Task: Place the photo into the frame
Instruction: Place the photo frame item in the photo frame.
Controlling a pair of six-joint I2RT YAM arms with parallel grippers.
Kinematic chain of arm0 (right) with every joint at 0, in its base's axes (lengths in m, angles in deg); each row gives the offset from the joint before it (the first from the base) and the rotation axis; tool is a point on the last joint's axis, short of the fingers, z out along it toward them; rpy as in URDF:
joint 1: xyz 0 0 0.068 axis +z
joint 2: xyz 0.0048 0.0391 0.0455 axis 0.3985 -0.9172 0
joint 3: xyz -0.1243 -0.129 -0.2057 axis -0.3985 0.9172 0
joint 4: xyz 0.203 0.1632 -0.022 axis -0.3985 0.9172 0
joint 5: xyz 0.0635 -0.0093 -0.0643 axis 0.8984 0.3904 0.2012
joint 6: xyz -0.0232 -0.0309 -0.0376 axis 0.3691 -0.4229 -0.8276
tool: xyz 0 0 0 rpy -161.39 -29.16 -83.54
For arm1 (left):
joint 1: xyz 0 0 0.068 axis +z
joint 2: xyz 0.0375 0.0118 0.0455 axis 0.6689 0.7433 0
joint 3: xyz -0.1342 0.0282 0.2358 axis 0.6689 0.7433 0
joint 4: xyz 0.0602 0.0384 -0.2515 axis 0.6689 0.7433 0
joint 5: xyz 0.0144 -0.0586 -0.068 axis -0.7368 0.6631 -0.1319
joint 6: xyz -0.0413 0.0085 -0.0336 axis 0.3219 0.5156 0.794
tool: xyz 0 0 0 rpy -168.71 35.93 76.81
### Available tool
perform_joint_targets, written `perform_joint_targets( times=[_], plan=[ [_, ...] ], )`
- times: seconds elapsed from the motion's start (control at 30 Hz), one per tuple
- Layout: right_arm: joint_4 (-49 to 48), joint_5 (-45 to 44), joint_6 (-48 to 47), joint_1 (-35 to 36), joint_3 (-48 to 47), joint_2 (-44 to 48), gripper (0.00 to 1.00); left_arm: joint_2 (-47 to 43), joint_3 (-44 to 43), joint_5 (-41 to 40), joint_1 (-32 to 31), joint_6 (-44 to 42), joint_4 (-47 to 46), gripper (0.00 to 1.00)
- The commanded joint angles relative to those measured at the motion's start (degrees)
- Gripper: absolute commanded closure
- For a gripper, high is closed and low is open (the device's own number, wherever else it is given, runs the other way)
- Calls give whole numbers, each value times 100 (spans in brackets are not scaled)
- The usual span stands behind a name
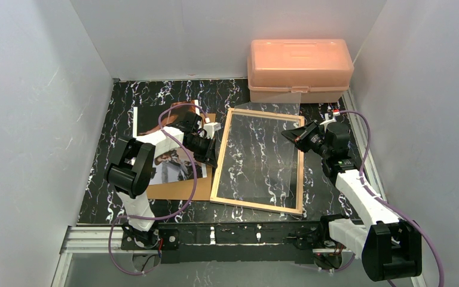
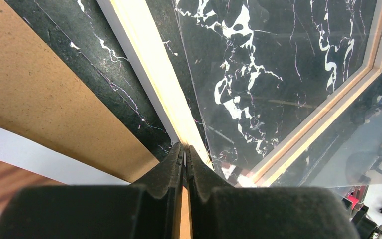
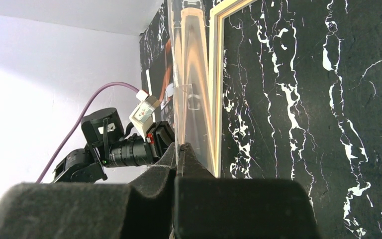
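The frame [image 1: 221,173] lies flat mid-table with its light wood back up. My left gripper [image 1: 213,156] is shut, its tips touching the frame's left rail [image 2: 149,64]; I cannot tell whether anything is pinched. The photo [image 1: 173,164], dark with orange and pale patches, lies left of the frame on the brown backing board [image 1: 179,188], partly under my left arm. My right gripper [image 1: 288,135] is shut on the right edge of the clear pane [image 1: 263,149], which hangs tilted over the frame. The right wrist view shows the pane [image 3: 194,74] edge-on, rising from my gripper [image 3: 179,147].
A translucent orange lidded box [image 1: 299,69] stands at the back, just behind the frame and pane. White walls close in the left, right and back sides. The backing board [image 2: 40,89] runs alongside the frame's left rail with a strip of black marble table between them.
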Motion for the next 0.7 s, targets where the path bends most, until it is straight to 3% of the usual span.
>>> perform_joint_targets(
  times=[0.0,0.67],
  plan=[
    [-330,43,210,16,-48,202,99,49,-75,-38,-29,-92,216,97],
    [-176,-55,248,18,-310,319,99,57,-49,-5,-30,-113,240,99]
  ],
)
